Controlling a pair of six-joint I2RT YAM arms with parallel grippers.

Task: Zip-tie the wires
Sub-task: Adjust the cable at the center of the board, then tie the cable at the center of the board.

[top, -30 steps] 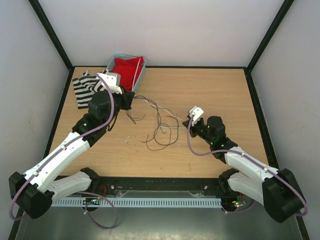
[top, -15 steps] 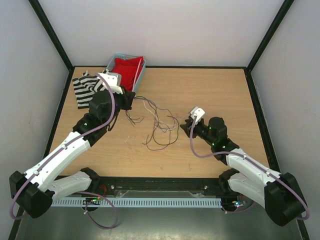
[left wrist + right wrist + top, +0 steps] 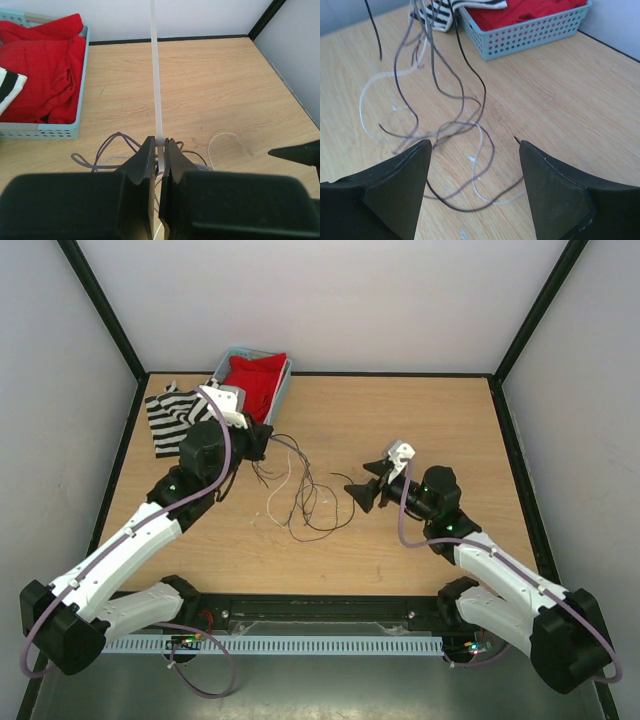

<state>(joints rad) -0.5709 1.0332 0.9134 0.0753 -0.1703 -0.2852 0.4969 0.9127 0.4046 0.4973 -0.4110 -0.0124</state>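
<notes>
Near side: right gripper [image 3: 362, 490] is raised over the table [image 3: 440, 420], fingers spread wide, nothing between them, tips facing the wires [image 3: 305, 495]. In the right wrist view the wires [image 3: 440, 100] lie just beyond the open tips as loose dark and pale loops on the wood. Several strands climb up and away toward the left arm. Bare wood to the right of the right gripper out to the black frame edge. Mid table: wire loops are well apart from the near edge and both side edges. Farther back, left gripper [image 3: 262, 437] has narrow jaws pinching the zip tie [image 3: 155, 75], which runs out ahead of the fingertips. Wires bunch under it; cannot tell if they are also clamped. Far left corner: blue basket [image 3: 285, 380] with red cloth [image 3: 255, 375] against the back edge, striped cloth [image 3: 170, 415] beside it.
</notes>
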